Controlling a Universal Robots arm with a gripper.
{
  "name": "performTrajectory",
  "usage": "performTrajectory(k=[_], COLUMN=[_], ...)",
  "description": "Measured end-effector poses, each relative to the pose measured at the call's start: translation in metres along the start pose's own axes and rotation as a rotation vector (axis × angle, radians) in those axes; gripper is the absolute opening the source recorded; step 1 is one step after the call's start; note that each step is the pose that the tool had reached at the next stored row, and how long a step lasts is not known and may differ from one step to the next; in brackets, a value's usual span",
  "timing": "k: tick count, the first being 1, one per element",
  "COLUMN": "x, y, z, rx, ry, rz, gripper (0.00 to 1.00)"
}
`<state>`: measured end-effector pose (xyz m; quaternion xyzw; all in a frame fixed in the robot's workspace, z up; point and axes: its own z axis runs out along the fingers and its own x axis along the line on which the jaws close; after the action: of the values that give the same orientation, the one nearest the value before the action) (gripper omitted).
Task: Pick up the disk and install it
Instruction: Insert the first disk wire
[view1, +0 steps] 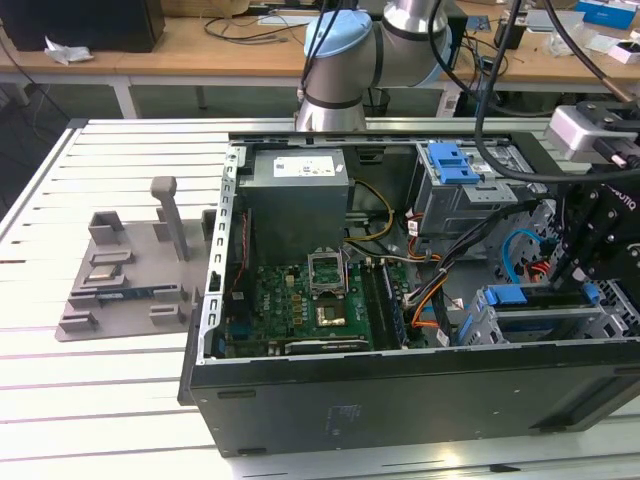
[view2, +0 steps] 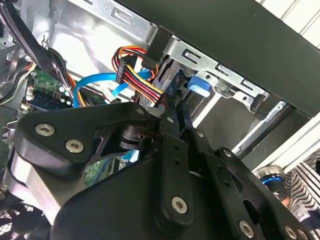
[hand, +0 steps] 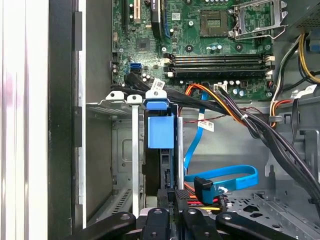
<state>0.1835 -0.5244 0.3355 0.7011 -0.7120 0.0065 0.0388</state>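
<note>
The disk (hand: 161, 131) stands on edge in a slot of the metal drive cage (hand: 134, 150) at the case's front corner, its blue rail and tab facing the camera. In the exterior view the disk (view1: 530, 296) shows as a blue strip in the cage (view1: 478, 322) at the exterior view's right. My gripper (hand: 171, 197) is directly over the disk's near end, with its black fingers (view2: 176, 150) drawn close together on that edge. In the second wrist view the disk's blue tab (view2: 199, 85) sits just past the gripper (view2: 172, 112). In the exterior view the gripper (view1: 568, 285) hangs over the cage.
The open black case (view1: 400, 390) holds a green motherboard (view1: 300, 300), a grey metal box (view1: 298, 200) and an upper bay with a blue latch (view1: 452, 162). Bundled cables (hand: 220, 105) and a blue flat cable (hand: 225, 177) lie beside the cage. A grey fixture (view1: 130, 270) stands on the table.
</note>
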Motion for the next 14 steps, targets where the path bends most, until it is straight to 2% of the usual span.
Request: performTrajectory(k=[2,3,5,7,9,11,12,13,14], x=[0.0,0.0,0.0002,0.0009,0.0013,0.0022,0.003,0.0034,0.0036], y=[0.0,0.0,0.0001,0.0006,0.001,0.0017,0.0022,0.0026,0.0026], z=[0.0004,0.0002,-0.0025,-0.0136,-0.0216,-0.0367,-0.049,-0.0561,-0.0583], rx=[0.0001,0.0001,0.0002,0.0002,0.0002,0.0004,0.0004,0.0003,0.0003], ry=[-0.0007,0.0,0.0001,0.0003,0.0003,0.0003,0.0003,-0.0005,-0.0017], rz=[0.0,0.0,0.0,0.0,0.0,0.0,0.0,0.0,0.0], gripper=[0.18,0.24,0.24,0.24,0.24,0.11,0.11,0.11,0.11])
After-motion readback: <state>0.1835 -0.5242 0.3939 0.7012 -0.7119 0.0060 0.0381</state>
